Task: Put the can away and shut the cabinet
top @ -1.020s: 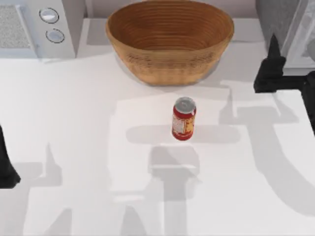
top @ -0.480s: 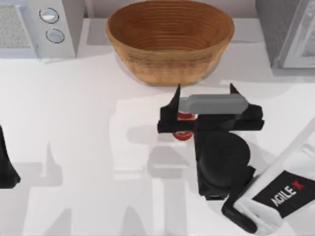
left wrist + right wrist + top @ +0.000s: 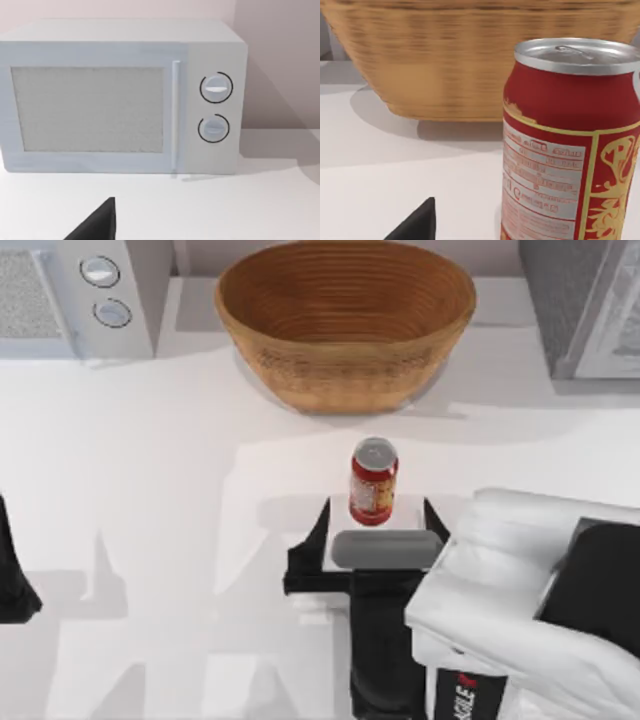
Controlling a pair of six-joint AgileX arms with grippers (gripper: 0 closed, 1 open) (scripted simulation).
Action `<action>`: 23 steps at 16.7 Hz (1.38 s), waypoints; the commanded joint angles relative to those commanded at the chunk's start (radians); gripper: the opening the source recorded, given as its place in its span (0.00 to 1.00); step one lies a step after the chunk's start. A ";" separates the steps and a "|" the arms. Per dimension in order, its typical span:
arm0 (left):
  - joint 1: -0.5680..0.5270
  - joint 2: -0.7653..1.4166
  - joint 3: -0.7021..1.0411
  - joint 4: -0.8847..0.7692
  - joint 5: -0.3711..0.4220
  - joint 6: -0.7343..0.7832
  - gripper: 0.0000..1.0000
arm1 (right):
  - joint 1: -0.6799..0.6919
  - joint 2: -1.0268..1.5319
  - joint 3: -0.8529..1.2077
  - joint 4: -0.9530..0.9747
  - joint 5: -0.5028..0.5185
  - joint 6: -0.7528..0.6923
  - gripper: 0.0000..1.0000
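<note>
Standing upright near the middle of the white table (image 3: 150,460), the can (image 3: 374,482) shows its silver-grey top, red body and yellowish-white label, and nothing is touching it. The right gripper (image 3: 377,517) sits just on the near side of the can, with its two black fingers (image 3: 312,540) spread wide apart and pointing toward the far side of the table; one fingertip lies off to each side of the can's base, neither one touching it. The fingers are released and hold nothing. The white right arm (image 3: 520,590) comes in from the lower right corner of the top view.

From the right wrist camera, the can (image 3: 572,145) looms close and upright, with the woven basket (image 3: 470,55) behind it and one dark fingertip (image 3: 415,225) low in the picture.

The basket (image 3: 345,320) stands at the far side of the table, beyond the can and apart from it. A white microwave (image 3: 75,295) with two round dials occupies the far left corner, and a grey cabinet (image 3: 585,305) stands at the far right corner.

The left gripper (image 3: 12,575) is parked at the left edge of the table, well apart from the can; whether its fingers are apart or together cannot be told. Its wrist camera faces the microwave (image 3: 120,95).
</note>
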 joint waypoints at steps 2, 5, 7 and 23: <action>0.000 0.000 0.000 0.000 0.000 0.000 1.00 | 0.002 0.005 0.001 0.003 0.002 0.000 1.00; 0.000 0.000 0.000 0.000 0.000 0.000 1.00 | -0.003 0.003 -0.002 0.000 0.000 0.000 1.00; 0.000 0.000 0.000 0.000 0.000 0.000 1.00 | -0.016 0.005 0.014 -0.011 -0.014 0.000 1.00; 0.000 0.000 0.000 0.000 0.000 0.000 1.00 | -0.138 0.032 0.151 -0.117 -0.137 -0.001 0.55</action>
